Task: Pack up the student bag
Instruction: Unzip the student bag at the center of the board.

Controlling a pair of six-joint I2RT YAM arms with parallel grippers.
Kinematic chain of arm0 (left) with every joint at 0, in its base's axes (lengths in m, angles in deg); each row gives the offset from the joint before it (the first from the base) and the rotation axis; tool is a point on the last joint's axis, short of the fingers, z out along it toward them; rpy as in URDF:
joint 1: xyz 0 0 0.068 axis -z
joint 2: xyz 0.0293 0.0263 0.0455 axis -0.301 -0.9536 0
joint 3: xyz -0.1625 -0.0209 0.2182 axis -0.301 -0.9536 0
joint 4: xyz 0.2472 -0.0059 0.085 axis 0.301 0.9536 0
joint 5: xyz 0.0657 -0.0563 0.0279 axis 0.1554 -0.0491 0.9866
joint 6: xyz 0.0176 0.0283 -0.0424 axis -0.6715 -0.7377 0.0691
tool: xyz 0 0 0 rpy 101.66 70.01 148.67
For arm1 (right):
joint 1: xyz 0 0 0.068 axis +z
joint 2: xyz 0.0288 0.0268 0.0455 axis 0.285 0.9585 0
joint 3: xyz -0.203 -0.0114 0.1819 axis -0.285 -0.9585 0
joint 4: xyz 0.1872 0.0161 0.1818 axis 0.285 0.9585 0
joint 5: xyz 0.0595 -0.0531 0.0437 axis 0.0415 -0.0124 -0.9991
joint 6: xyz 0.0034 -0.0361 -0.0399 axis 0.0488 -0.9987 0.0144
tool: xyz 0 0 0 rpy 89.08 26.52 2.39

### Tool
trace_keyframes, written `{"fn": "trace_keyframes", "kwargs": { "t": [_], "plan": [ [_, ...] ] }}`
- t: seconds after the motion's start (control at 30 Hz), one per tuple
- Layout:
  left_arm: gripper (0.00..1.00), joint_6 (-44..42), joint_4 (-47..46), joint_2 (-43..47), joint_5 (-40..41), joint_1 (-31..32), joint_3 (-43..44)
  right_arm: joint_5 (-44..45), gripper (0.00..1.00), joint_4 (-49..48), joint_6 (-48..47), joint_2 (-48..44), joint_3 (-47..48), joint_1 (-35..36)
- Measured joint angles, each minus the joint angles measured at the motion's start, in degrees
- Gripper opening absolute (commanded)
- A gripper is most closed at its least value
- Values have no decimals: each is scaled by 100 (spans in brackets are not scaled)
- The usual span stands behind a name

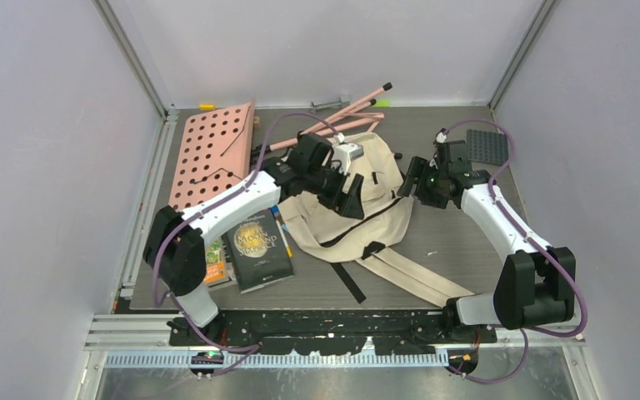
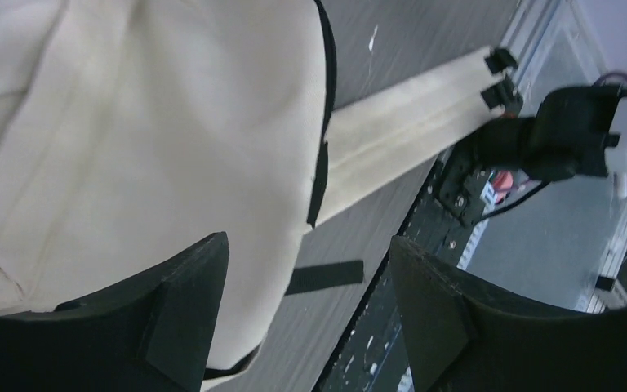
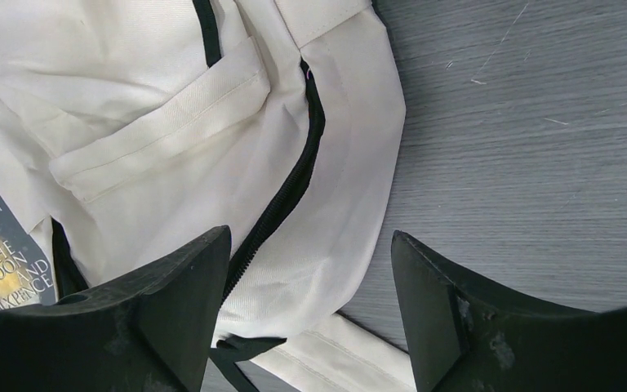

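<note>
The student bag [image 1: 377, 187], a cream cloth backpack with black zippers, lies flat mid-table, its straps [image 1: 412, 279] trailing toward the near edge. My left gripper [image 1: 352, 197] hovers over the bag's left half, open, with nothing between the fingers. In the left wrist view the left gripper [image 2: 309, 241] stands above the cloth edge [image 2: 155, 122] and the straps [image 2: 408, 131]. My right gripper [image 1: 408, 185] is open at the bag's right edge. In the right wrist view the right gripper [image 3: 310, 234] frames the black zipper [image 3: 282, 196], apart from it.
A dark book [image 1: 258, 250] and a pen [image 1: 284, 235] lie left of the bag, with a small colourful item [image 1: 213, 265] beyond. A pink perforated board [image 1: 212, 150] and pink rods [image 1: 342, 112] sit at the back. A dark grey plate [image 1: 485, 148] lies back right.
</note>
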Motion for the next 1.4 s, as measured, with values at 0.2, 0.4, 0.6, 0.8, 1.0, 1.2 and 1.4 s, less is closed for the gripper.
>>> {"fn": "trace_keyframes", "kwargs": {
  "t": [0.2, 0.4, 0.6, 0.8, 1.0, 1.2, 1.4],
  "plan": [
    [76, -461, 297, 103, 374, 280, -391, 2, 78, -50, 9, 0, 0, 2],
    [76, -872, 597, -98, 876, 278, -400, 0, 78, -81, 26, 0, -4, 2],
    [76, -929, 684, -455, 817, 280, -337, 11, 78, -83, 26, -37, -120, 2],
    [76, -866, 651, -459, 671, 280, -337, 31, 78, -81, 44, -129, -195, 2],
    [28, -802, 597, -468, 645, 280, -339, 52, 78, -81, 46, -129, -247, 2],
    [2, -688, 553, -468, 874, 289, -323, 116, 78, -81, 46, -149, -304, 2],
    [0, -667, 715, -466, 1440, 289, 85, 129, 78, -76, 48, -227, -400, 4]
  ]
}}
